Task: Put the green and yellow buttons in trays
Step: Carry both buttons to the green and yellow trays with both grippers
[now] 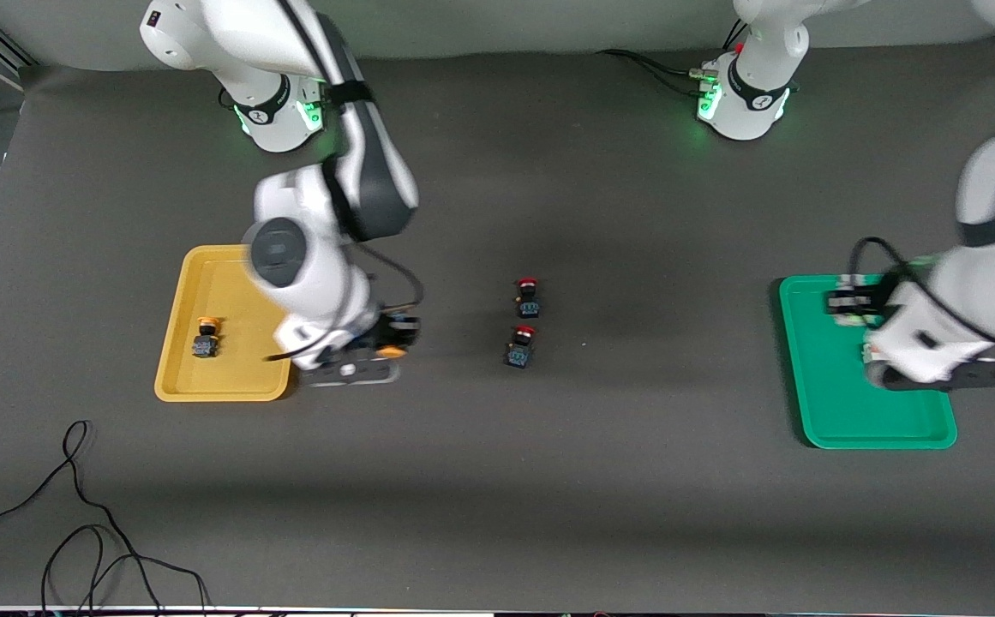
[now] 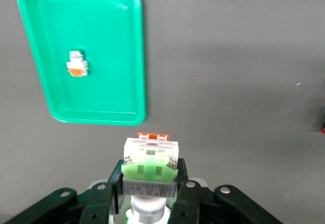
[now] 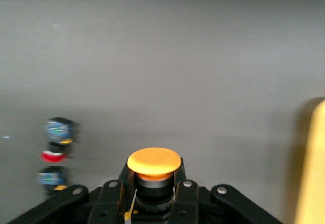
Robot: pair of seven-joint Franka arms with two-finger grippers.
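Note:
My right gripper (image 1: 384, 343) is shut on an orange-yellow capped button (image 3: 154, 162) and holds it just beside the yellow tray (image 1: 223, 377), on the side toward the table's middle. A second orange-yellow button (image 1: 206, 336) lies in that tray. My left gripper (image 1: 846, 304) is shut on a white square-bodied button with a green face (image 2: 150, 159), over the green tray (image 1: 840, 411) near its rim. A white button with an orange face (image 2: 77, 65) lies in the green tray (image 2: 117, 56); the arm hides it in the front view.
Two red-capped black-blue switches (image 1: 528, 297) (image 1: 521, 345) stand at the table's middle, one nearer the front camera than the other; they also show in the right wrist view (image 3: 55, 155). Black cables (image 1: 86, 531) lie near the front edge at the right arm's end.

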